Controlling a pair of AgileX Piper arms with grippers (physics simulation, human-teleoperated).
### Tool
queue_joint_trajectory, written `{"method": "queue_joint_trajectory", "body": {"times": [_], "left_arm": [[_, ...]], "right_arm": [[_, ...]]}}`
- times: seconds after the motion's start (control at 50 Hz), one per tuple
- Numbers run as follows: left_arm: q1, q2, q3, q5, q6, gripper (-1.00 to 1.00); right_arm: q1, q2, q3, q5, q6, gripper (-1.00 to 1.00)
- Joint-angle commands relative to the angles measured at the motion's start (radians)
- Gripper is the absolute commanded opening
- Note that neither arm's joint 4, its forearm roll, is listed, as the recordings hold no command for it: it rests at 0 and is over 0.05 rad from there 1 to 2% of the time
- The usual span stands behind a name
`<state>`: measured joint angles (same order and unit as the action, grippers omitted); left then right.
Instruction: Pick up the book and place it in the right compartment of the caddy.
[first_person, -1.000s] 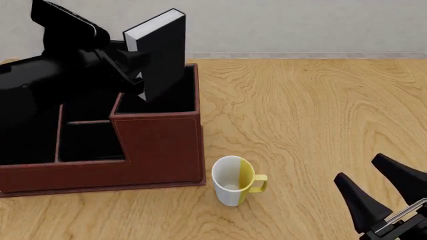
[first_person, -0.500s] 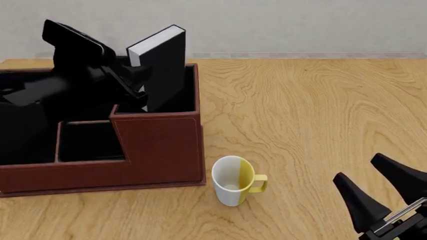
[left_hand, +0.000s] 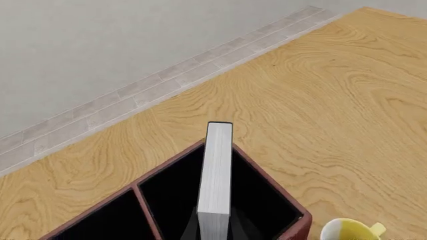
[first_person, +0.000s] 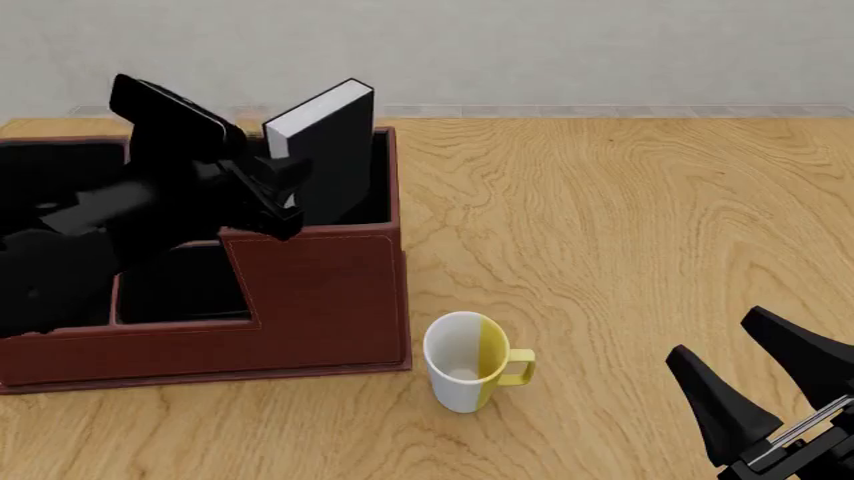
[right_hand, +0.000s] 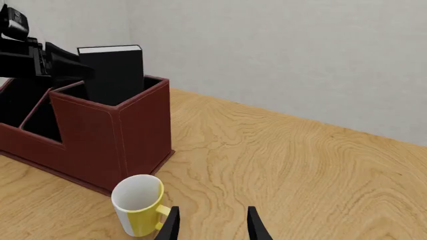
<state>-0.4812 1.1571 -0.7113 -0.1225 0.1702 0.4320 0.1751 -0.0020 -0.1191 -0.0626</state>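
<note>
Book standing on end and leaning a bit, lower half already down inside the right compartment of the caddy, top half poking above the rim, probably tipped like that so it slips past the tall walls. Left gripper clamped on the book's side near the rim, which keeps it from flopping over. Right gripper parked wide open near the table's front edge, well clear of the yellow-and-white mug, nothing in it.

Left gripper clamped, arm angled down; right gripper spread, low near table edge.
</note>
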Motion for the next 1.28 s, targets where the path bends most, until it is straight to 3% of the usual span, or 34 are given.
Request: {"method": "queue_joint_trajectory", "body": {"times": [0.02,0.54,0.56,1.12,1.28], "left_arm": [[0.000,0.005,0.004,-0.021,0.021,-1.00],[0.010,0.015,0.004,-0.033,0.028,-1.00],[0.010,0.017,0.003,-0.032,0.025,1.00],[0.015,0.010,0.006,-0.035,0.029,1.00],[0.009,-0.055,-0.017,0.012,0.026,1.00]], "right_arm": [[0.000,0.000,0.001,0.001,0.000,1.00],[0.001,0.004,0.001,-0.002,0.004,1.00],[0.000,0.005,0.001,-0.003,0.004,1.00],[0.000,-0.001,0.001,0.001,0.005,1.00],[-0.002,-0.002,0.000,0.002,0.003,1.00]]}}
